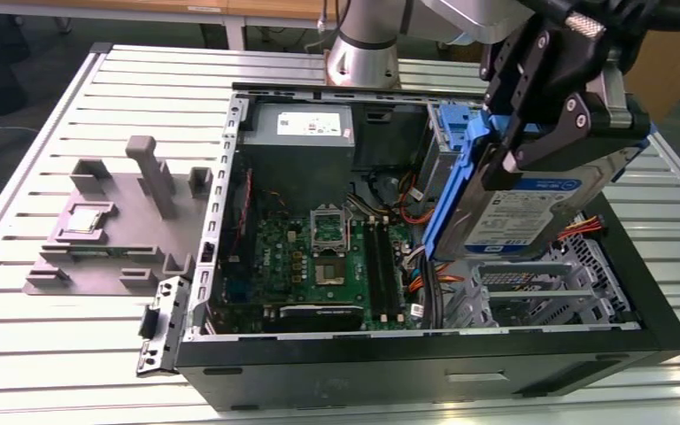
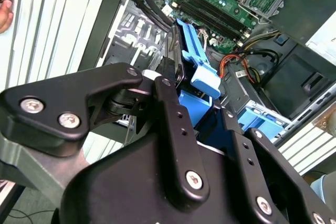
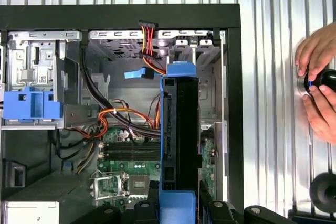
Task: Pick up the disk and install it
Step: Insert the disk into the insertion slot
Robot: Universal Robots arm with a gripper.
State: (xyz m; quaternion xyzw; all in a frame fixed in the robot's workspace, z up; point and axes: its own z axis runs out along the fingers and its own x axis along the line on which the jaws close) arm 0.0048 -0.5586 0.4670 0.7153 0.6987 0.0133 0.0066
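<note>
The disk [image 1: 527,211], a silver hard drive with a blue-and-white label in a blue plastic bracket, hangs on edge above the open computer case [image 1: 435,347]. My gripper [image 1: 544,133] is shut on its upper end, black fingers clamping both faces. The disk hovers over the metal drive cage [image 1: 531,285] at the exterior view's right, apart from it. In the first wrist view the disk [image 3: 180,129] runs edge-on down toward the cage [image 3: 131,45], with the gripper [image 3: 178,209] at its near end. The second wrist view shows the fingers [image 2: 169,109] gripping the blue bracket [image 2: 202,80].
Inside the case lie the green motherboard [image 1: 328,266], a grey power supply [image 1: 301,133], orange cables [image 3: 149,51] and a fixed blue caddy [image 3: 30,104]. A grey fixture [image 1: 116,221] stands on the slatted table at the exterior view's left. A person's hands [image 3: 317,87] hold a black knob beside the case.
</note>
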